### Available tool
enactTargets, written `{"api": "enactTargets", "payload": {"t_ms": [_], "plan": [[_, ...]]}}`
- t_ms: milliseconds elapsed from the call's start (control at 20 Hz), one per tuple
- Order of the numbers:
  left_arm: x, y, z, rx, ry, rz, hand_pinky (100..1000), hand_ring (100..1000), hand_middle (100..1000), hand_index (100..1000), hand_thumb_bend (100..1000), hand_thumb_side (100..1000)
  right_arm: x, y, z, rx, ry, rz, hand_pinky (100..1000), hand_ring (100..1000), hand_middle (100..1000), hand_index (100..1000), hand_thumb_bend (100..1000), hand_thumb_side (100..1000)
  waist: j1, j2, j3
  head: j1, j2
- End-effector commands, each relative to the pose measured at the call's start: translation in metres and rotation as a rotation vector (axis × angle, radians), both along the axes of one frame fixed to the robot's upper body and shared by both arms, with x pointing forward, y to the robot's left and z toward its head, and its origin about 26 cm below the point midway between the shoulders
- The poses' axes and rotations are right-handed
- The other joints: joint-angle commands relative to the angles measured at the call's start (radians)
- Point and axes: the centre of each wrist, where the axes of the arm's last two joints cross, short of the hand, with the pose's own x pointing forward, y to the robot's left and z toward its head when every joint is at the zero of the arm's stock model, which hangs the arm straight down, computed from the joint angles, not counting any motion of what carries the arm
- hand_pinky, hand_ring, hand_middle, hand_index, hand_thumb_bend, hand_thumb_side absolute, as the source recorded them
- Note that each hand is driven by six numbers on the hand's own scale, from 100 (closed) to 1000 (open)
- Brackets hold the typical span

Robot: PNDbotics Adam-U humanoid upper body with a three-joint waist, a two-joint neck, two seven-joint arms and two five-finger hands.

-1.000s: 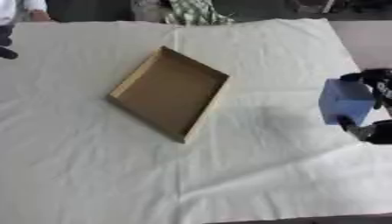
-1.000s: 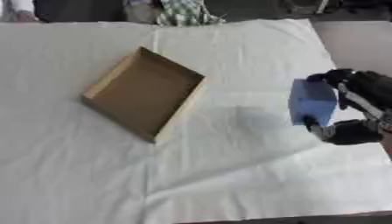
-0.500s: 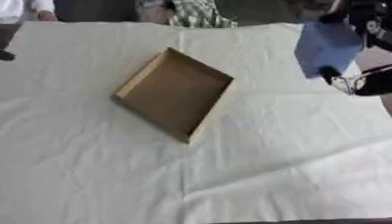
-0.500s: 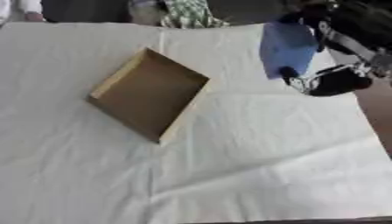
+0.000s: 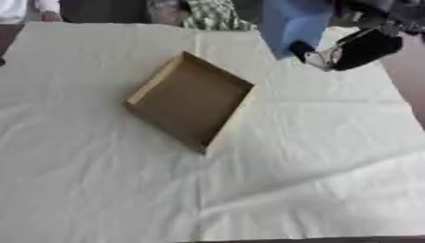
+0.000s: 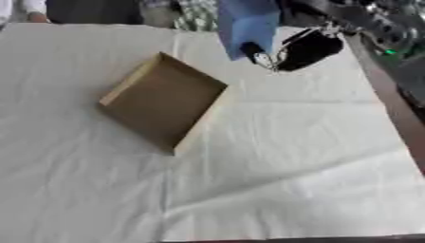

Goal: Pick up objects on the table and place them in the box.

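Observation:
An open brown cardboard box [image 5: 189, 100] lies tilted on the white cloth, left of the middle. My right hand [image 5: 358, 46] comes in from the upper right and is shut on a blue block-shaped object [image 5: 291, 23], held high in the air to the upper right of the box. The thumb [image 6: 252, 51] curls under the blue object's lower edge. My left hand shows in neither view.
A white cloth [image 5: 315, 161] covers the table, with creases running across it. A green-and-white patterned cloth [image 5: 209, 14] lies at the far edge. A person's sleeve and hand [image 5: 33, 8] show at the far left corner. The table's bare edge [image 6: 397, 104] runs along the right.
My right hand has lifted the blue object from low at the right side up and leftward toward the box's far corner. The whole picture has also shifted.

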Motion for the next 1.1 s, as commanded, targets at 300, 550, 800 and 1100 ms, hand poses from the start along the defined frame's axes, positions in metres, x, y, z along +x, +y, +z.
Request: {"api": "enactTargets", "payload": {"t_ms": [300, 550, 800, 1100], "plan": [[-0.001, -0.002, 0.008, -0.006, -0.033, -0.016, 619, 748, 560, 664, 293, 681, 0.036, 0.04, -0.004, 0.021, -0.038, 0.039, 415, 447, 596, 685, 100, 401, 0.006, -0.021, 0.016, -0.024, 0.0], [-0.001, -0.003, 0.008, -0.021, -0.038, -0.019, 619, 748, 560, 664, 293, 680, 0.053, 0.063, -0.016, 0.004, -0.051, 0.049, 419, 452, 599, 686, 100, 401, 0.008, -0.02, 0.024, -0.037, 0.002], [-0.001, -0.004, 0.008, -0.026, -0.036, -0.021, 618, 749, 560, 663, 292, 683, 0.068, 0.075, -0.031, -0.011, -0.045, 0.04, 417, 453, 597, 682, 100, 409, 0.007, -0.017, 0.028, -0.04, 0.003], [-0.001, -0.005, 0.007, -0.032, -0.037, -0.026, 619, 749, 559, 662, 290, 684, 0.085, 0.084, -0.055, -0.023, -0.022, 0.009, 407, 449, 591, 676, 100, 427, 0.009, -0.011, 0.034, -0.044, 0.001]]}}
